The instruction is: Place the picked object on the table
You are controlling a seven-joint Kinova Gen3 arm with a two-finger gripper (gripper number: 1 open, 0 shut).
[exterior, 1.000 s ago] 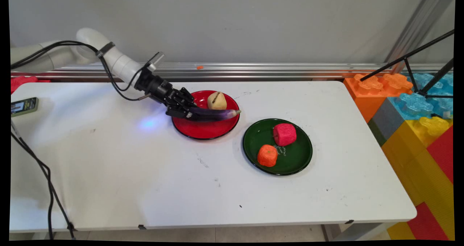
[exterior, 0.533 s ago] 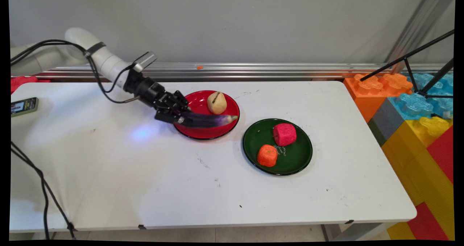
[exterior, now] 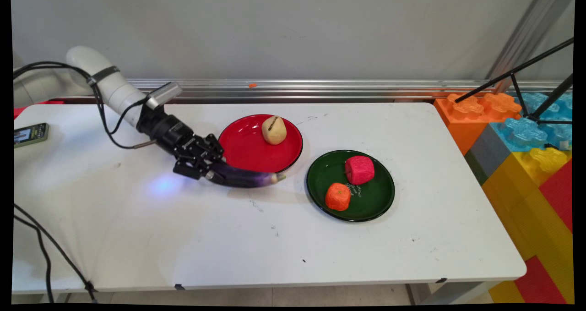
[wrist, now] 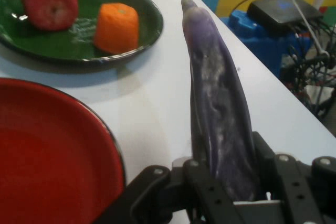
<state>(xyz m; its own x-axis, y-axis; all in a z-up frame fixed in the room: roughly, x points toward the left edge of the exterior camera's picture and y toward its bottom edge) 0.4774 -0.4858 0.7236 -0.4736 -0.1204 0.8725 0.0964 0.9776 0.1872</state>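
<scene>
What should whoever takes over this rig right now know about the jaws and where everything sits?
Gripper: jaws shut on the purple eggplant, held by its end, long body pointing toward the green plate.
Eggplant: off the red plate, over the table just past the plate's near rim.
Red plate: only the beige potato remains.
Green plate: red apple-like piece and orange piece, untouched.
Done: eggplant lifted clear of the red plate.
Left: it has not been set down anywhere.
</scene>
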